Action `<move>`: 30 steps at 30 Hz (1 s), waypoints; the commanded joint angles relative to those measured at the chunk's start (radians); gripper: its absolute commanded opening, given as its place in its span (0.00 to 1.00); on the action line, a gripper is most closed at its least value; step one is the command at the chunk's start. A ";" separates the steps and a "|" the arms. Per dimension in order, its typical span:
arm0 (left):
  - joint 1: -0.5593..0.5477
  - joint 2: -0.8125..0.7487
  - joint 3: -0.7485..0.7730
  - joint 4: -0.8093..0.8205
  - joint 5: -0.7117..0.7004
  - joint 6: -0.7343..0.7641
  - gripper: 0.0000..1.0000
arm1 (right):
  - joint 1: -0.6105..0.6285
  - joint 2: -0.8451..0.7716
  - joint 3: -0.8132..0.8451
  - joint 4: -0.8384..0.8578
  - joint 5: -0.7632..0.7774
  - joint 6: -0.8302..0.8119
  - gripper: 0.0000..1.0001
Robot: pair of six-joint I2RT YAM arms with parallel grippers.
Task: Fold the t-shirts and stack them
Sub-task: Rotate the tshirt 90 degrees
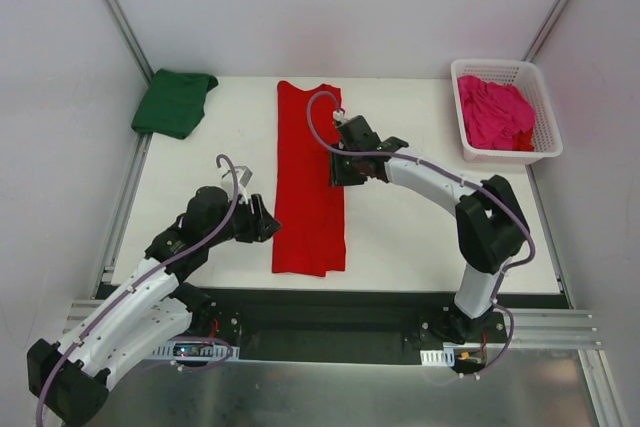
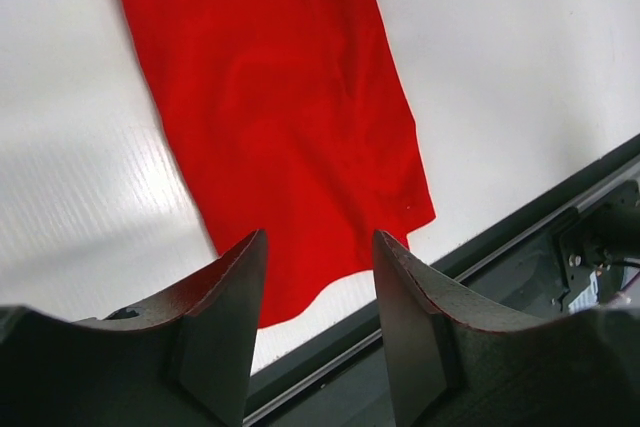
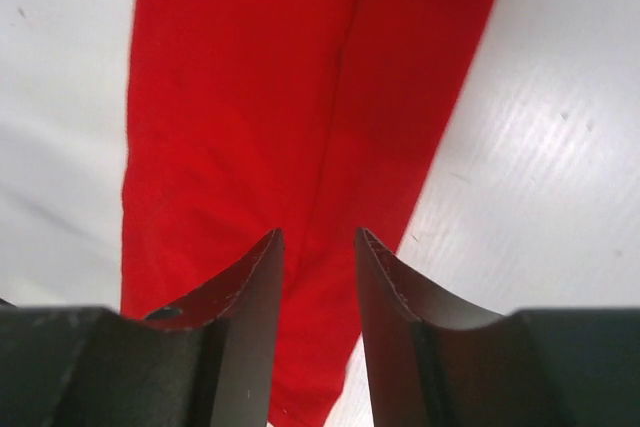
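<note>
Red t-shirt [image 1: 310, 187] lies flat mid-surface [image 1: 410, 237] as a long narrow strip running 12 to 6 o'clock, with no sleeves sticking out. So the lengthwise folds look done and the crosswise fold is what's left.

Your left hand [image 2: 318, 239] sits just off the strip's 9 o'clock edge, down near the 6 o'clock hem. Fingers are apart, nothing between them, and cloth shows past the gap. Your right hand [image 3: 318, 235] hovers over the 3 o'clock edge, up in the collar half. Fingers are apart too, gap a bit narrower, nothing clamped.

Likely reason for the split placement: one hand per side, so you can pinch the strip at both edges and bring it over on itself without skewing.

Green t-shirt [image 1: 173, 102] is roughly folded in the 10 o'clock corner, out of the working area, and is probably the base of the stack. Pink t-shirt [image 1: 497, 112] is bunched in the white basket [image 1: 508, 155] at 2 o'clock, not yet folded.

Watch the near hem: it lies close to the surface's 6 o'clock edge, so a sloppy pinch could drag it off.
</note>
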 commanded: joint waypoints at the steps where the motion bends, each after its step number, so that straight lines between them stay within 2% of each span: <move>1: -0.098 0.035 0.014 0.003 -0.103 0.021 0.45 | 0.001 0.073 0.135 -0.003 -0.077 -0.051 0.37; 9: -0.343 0.237 0.122 -0.015 -0.371 0.043 0.45 | -0.048 0.150 0.207 -0.005 -0.149 -0.041 0.37; 11: -0.418 0.303 0.157 -0.014 -0.412 0.043 0.46 | -0.056 0.156 0.215 -0.005 -0.155 -0.047 0.37; 15: -0.498 0.381 0.197 -0.015 -0.481 0.012 0.46 | -0.066 0.188 0.232 -0.006 -0.181 -0.058 0.37; 30: -0.575 0.467 0.229 -0.032 -0.567 -0.011 0.47 | -0.065 0.285 0.247 0.015 -0.235 -0.057 0.37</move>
